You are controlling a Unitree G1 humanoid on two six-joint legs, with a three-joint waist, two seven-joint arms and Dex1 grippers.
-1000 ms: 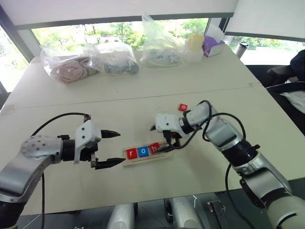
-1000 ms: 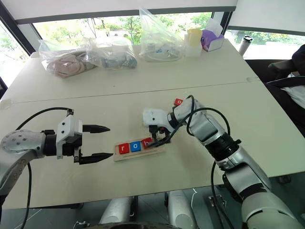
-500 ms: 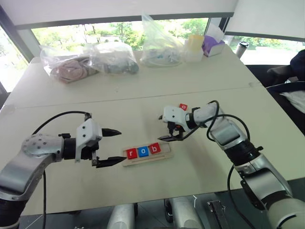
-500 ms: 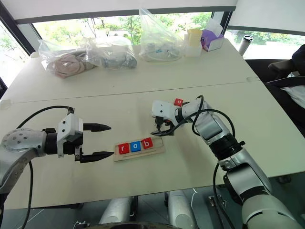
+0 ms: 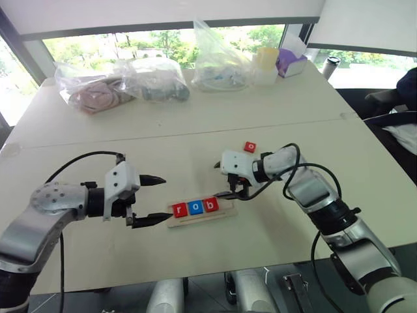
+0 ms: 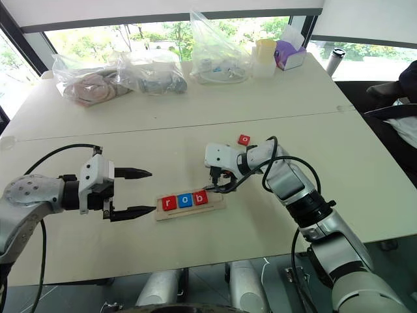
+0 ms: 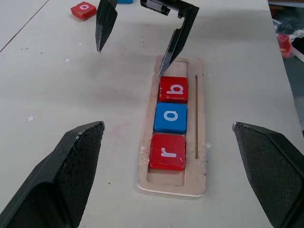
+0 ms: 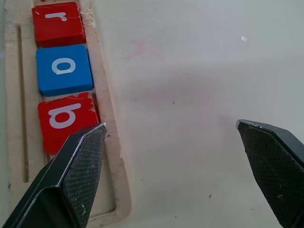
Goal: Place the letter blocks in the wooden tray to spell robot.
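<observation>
Wooden tray: r, o, b seated. Both pincers, left and right, open, empty. Next: fetch red o block.

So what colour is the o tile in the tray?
Blue, clearest in the left wrist view: o tile, tray.

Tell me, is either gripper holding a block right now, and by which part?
Nothing is held. The left gripper and right gripper are both open and empty; the r, o, b blocks sit in the tray.
</observation>
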